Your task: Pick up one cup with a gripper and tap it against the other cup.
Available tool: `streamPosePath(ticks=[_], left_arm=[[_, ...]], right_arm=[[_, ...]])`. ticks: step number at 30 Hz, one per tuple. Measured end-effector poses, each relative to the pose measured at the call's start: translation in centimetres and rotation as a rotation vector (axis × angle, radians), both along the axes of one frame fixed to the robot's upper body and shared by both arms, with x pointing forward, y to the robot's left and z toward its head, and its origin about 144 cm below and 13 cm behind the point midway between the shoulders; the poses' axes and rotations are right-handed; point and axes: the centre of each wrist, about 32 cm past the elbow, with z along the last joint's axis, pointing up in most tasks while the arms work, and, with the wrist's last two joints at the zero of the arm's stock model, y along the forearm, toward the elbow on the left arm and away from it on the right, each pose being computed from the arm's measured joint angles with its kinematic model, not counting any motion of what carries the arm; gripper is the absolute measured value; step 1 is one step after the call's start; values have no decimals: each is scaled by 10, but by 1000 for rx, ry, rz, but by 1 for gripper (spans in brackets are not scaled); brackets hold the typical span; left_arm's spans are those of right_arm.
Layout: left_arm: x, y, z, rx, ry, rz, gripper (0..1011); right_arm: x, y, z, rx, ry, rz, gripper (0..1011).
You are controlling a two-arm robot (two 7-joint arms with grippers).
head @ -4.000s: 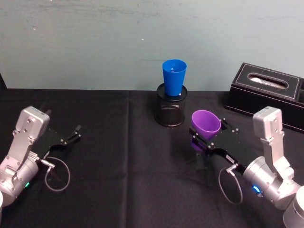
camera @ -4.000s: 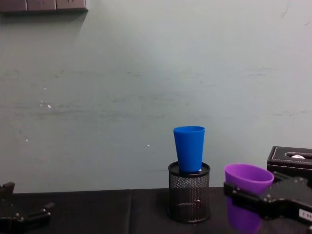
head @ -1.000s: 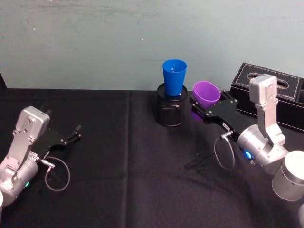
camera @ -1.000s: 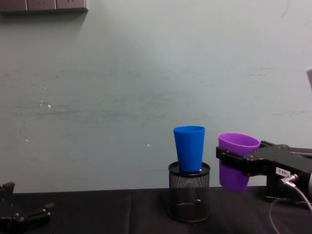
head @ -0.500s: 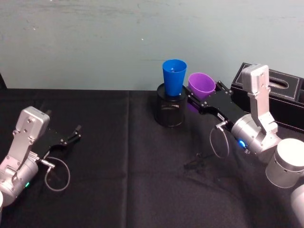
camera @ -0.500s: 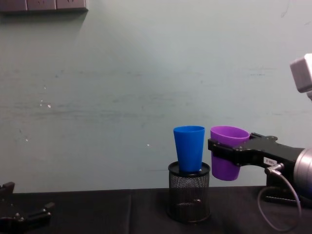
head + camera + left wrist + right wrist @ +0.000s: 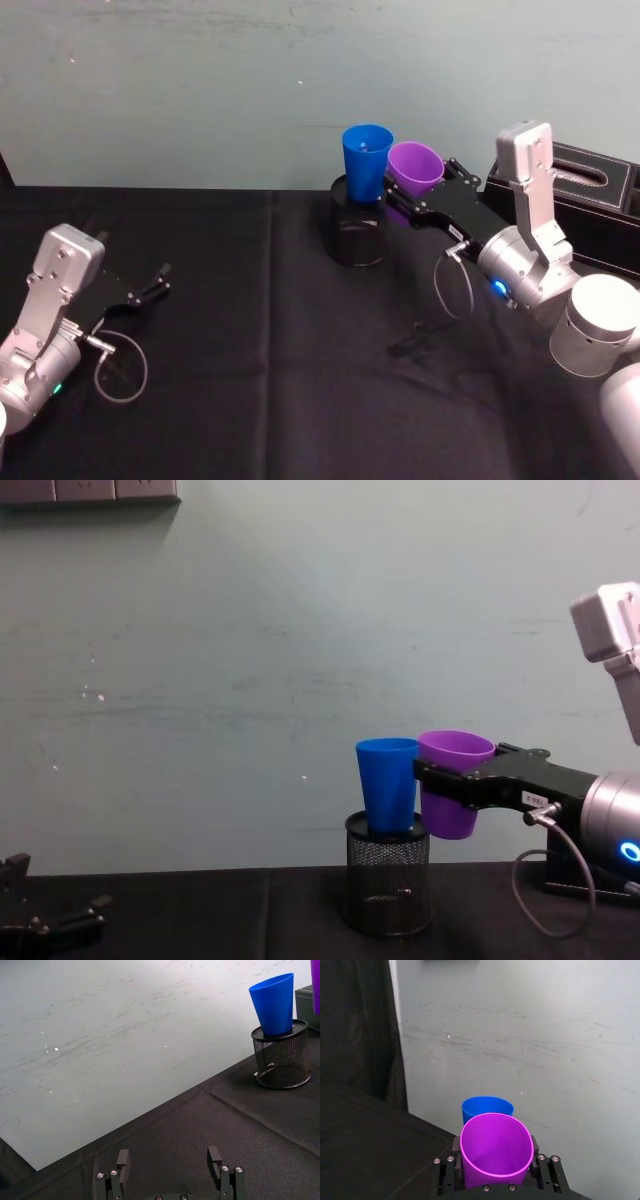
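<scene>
The tall blue cup (image 7: 366,160) (image 7: 388,785) stands upright on an upturned black mesh holder (image 7: 358,238) at the back of the table. My right gripper (image 7: 420,186) (image 7: 445,786) is shut on the short purple cup (image 7: 415,166) (image 7: 456,751), held in the air just right of the blue cup. The purple rim appears to touch the blue cup's side. From the right wrist, the purple cup (image 7: 496,1152) sits between the fingers (image 7: 445,1172), with the blue cup (image 7: 487,1107) right behind it. My left gripper (image 7: 152,284) (image 7: 169,1160) rests open on the left of the table.
A black tissue box (image 7: 600,200) stands at the back right, behind my right arm. The table is covered with a black cloth (image 7: 280,380), and a pale wall closes off the back. The mesh holder (image 7: 280,1062) also shows in the left wrist view.
My right gripper has lifted the purple cup from near the cloth and carried it left, up to the blue cup's side. The left arm has not moved.
</scene>
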Motion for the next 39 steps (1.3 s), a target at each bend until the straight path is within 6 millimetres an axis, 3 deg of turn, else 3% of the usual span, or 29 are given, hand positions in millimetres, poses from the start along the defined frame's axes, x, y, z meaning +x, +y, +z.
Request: streamPosePath(ticks=[39], left_arm=[[0,0,0,0,0,0,1011]], right_arm=[[24,8,7,-8,-28,42,739]])
